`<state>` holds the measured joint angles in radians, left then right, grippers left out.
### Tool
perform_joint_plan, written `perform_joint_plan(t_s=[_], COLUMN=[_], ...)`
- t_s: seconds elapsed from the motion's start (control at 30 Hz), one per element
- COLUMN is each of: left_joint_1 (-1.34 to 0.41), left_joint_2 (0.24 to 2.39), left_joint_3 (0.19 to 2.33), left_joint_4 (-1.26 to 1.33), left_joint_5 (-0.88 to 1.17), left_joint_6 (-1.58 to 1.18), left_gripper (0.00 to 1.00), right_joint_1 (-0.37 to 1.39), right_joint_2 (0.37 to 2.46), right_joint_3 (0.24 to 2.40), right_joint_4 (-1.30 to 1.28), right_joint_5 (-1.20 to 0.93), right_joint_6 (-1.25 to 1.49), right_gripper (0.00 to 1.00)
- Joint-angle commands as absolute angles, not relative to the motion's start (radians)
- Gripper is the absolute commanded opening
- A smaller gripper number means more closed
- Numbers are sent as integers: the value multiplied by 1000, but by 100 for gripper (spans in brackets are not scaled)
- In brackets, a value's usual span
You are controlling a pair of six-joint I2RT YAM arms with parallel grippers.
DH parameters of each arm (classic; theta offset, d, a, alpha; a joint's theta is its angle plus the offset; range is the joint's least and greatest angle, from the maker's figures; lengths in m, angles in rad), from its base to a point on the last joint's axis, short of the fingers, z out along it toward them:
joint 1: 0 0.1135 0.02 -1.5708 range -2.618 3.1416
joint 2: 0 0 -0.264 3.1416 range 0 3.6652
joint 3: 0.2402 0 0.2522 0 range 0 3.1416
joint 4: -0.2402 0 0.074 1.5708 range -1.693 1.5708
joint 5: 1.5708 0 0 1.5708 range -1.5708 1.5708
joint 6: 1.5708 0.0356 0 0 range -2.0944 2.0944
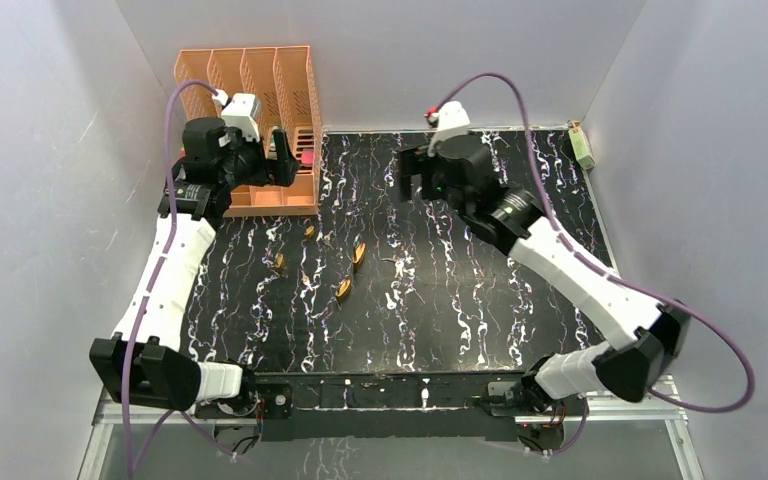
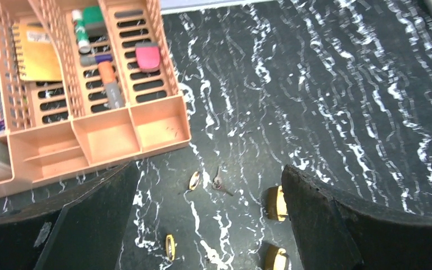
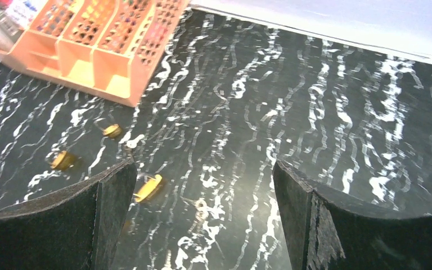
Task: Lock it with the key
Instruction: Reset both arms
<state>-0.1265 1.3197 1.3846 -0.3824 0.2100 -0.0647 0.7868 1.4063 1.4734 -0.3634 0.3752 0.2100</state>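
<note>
Several small brass padlocks lie on the black marbled mat, among them one in the top view [image 1: 343,290], one in the left wrist view [image 2: 277,202] and one in the right wrist view [image 3: 148,187]. Small metal keys lie among them: one in the top view [image 1: 397,267], one in the left wrist view [image 2: 219,181], and one in the right wrist view [image 3: 201,207]. My left gripper [image 1: 283,160] [image 2: 208,185] is open and empty, high above the locks beside the organizer. My right gripper [image 1: 408,180] [image 3: 202,169] is open and empty, high over the mat's back middle.
An orange slotted desk organizer [image 1: 260,100] [image 2: 107,135] [image 3: 79,67] with markers and notebooks stands at the back left. A small green object [image 1: 582,147] sits at the back right corner. Grey walls enclose the table on three sides.
</note>
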Motion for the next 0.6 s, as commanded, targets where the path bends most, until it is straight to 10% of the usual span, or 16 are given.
perform_joint_plan(t_s=[0.0,0.57], left_joint_1=[-126,-124], left_joint_2=[1260,1243], left_joint_3=[1381,1372], left_joint_4=[-305,-293], left_joint_5=[317,362], left_joint_6=[-78,-95], left_gripper=[98,98], right_joint_1=[735,589], right_joint_2=[1256,1082], right_joint_3=[1373,1234], right_joint_4=[-313,-382], right_joint_5=[456,293], right_joint_6=[208,202], right_gripper=[98,99])
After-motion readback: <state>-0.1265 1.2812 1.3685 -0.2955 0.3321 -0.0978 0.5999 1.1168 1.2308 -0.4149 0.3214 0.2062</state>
